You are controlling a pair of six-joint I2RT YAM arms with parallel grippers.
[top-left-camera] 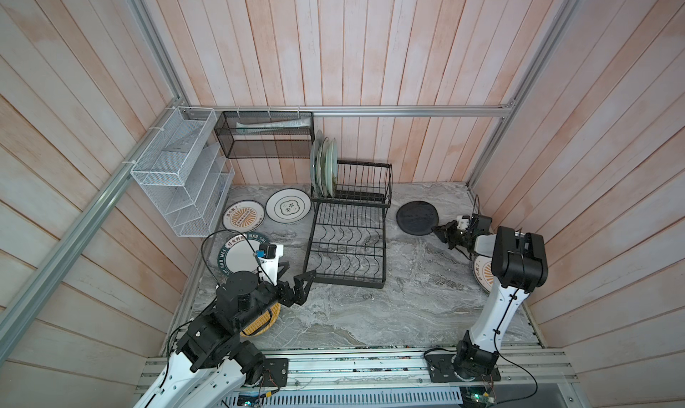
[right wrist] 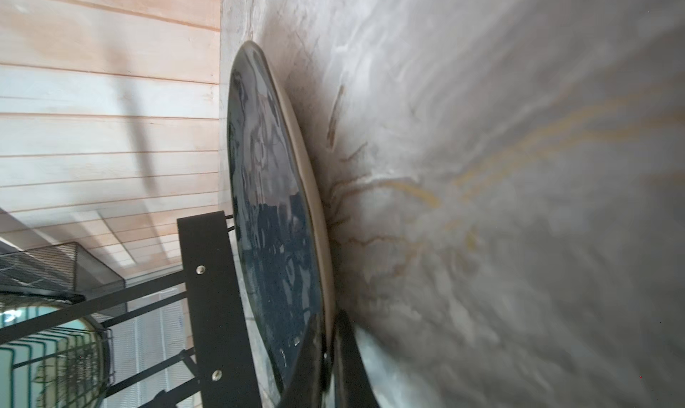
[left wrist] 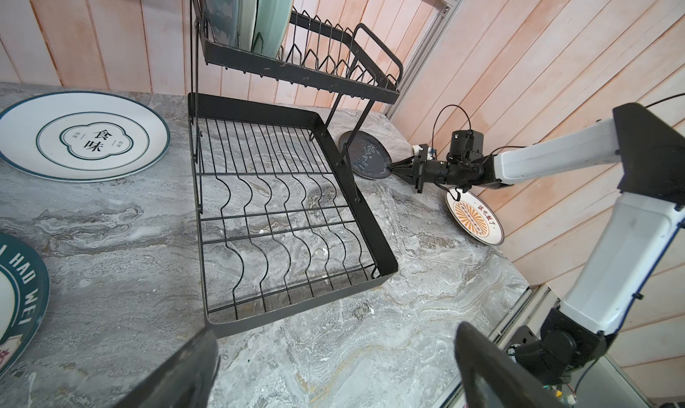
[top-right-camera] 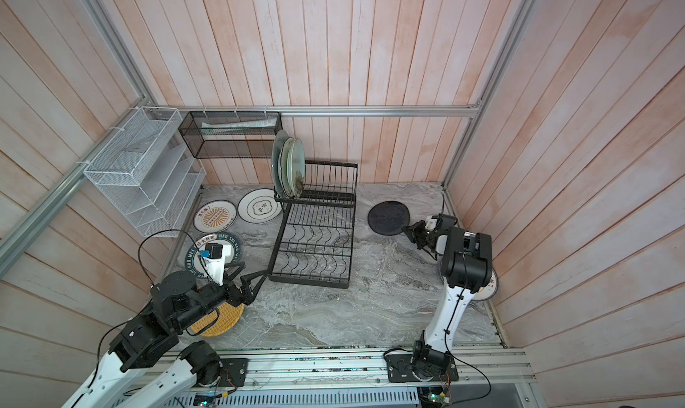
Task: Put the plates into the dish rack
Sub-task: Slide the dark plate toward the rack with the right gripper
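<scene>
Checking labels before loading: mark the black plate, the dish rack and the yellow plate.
black plate (top-left-camera: 417, 217), in a top view, its centre.
dish rack (left wrist: 296, 305), left wrist view, lower tier's front wall.
yellow plate (top-right-camera: 222, 321), in a top view, uncovered ribbed face.

From high over the front edge, both top views take in my whole desk, facing the back wall. The left wrist camera looks low across the dish rack toward the black plate. The right wrist camera, rolled sideways, sits right against that plate's rim.
</scene>
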